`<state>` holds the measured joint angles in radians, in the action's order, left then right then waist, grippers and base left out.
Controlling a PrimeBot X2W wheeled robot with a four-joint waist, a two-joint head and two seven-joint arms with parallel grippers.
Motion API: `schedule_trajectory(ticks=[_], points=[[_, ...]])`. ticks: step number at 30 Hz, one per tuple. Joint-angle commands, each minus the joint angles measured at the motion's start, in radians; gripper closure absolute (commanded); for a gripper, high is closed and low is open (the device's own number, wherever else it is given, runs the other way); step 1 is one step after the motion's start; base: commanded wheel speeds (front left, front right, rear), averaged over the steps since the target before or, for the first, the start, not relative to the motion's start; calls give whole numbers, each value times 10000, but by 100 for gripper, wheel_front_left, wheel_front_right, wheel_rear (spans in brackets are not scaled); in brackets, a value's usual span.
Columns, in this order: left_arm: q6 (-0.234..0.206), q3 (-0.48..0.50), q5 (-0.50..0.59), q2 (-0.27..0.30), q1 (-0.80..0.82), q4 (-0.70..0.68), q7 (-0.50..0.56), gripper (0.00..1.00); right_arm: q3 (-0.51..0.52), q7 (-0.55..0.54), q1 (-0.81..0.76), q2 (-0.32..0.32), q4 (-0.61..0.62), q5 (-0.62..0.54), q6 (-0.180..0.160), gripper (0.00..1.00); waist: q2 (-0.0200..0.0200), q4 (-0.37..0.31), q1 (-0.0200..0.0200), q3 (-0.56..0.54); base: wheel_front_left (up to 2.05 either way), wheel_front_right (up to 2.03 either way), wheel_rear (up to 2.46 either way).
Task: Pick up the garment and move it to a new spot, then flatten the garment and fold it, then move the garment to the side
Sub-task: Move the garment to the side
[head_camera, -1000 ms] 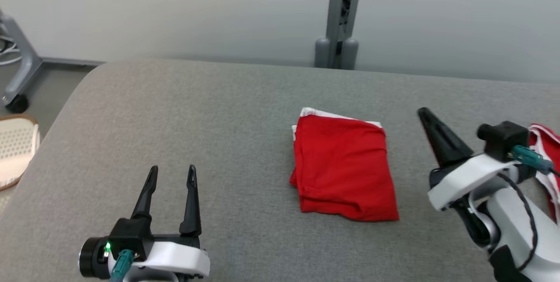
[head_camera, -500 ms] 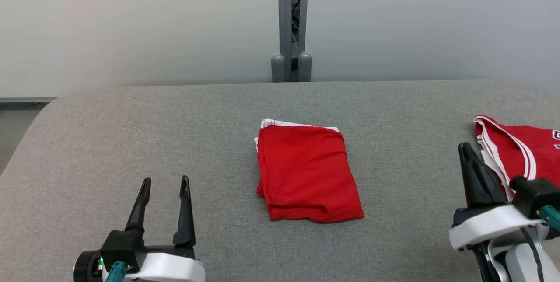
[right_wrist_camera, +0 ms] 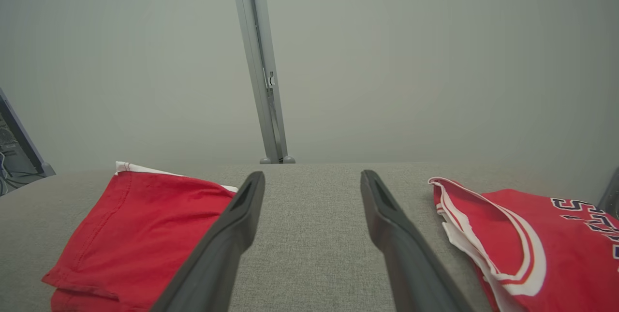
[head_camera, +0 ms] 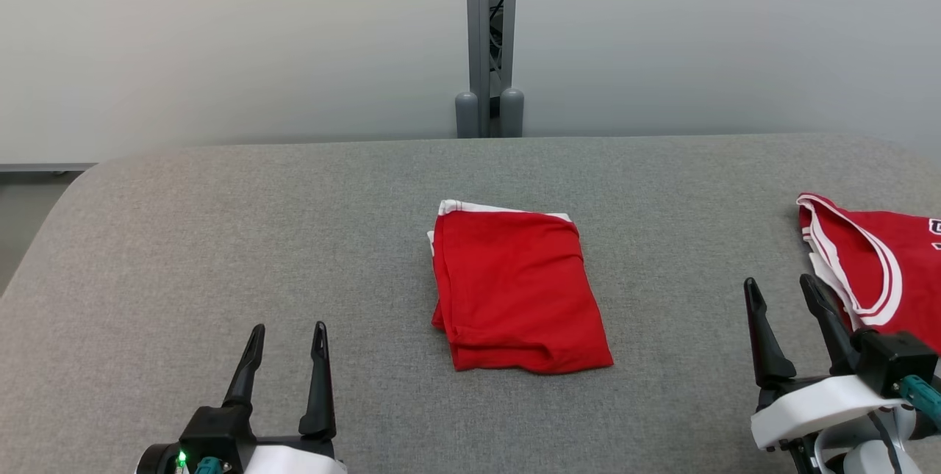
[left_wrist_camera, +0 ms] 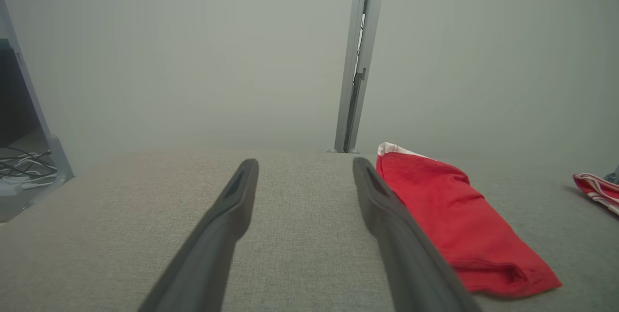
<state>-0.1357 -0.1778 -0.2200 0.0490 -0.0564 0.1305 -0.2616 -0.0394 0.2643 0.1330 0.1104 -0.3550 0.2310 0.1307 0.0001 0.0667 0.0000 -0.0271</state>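
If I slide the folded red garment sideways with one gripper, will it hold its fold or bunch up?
The folded red garment is likely soft and floppy: its layered lower edge looks rumpled and uneven. On the textured grey surface it would probably drag and bunch rather than glide. Lifted by one corner, it would likely unfold.

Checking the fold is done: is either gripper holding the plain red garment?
No, the left gripper and right gripper both stand open, apart from the folded red garment.
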Motion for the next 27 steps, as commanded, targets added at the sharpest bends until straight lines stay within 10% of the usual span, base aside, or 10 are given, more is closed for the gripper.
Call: schedule_trajectory(ticks=[1, 27], points=[[32, 10, -27, 38, 70, 3, -34, 0, 3, 3, 20, 92, -19, 88, 3, 0, -1, 30, 0, 31, 0, 0, 0], [-185, -1128, 9, 36, 1685, 57, -34, 0, -3466, -5465, 3327, 2647, -815, 8310, 4, 0, -1, 1834, 0, 2746, 0, 0, 0]])
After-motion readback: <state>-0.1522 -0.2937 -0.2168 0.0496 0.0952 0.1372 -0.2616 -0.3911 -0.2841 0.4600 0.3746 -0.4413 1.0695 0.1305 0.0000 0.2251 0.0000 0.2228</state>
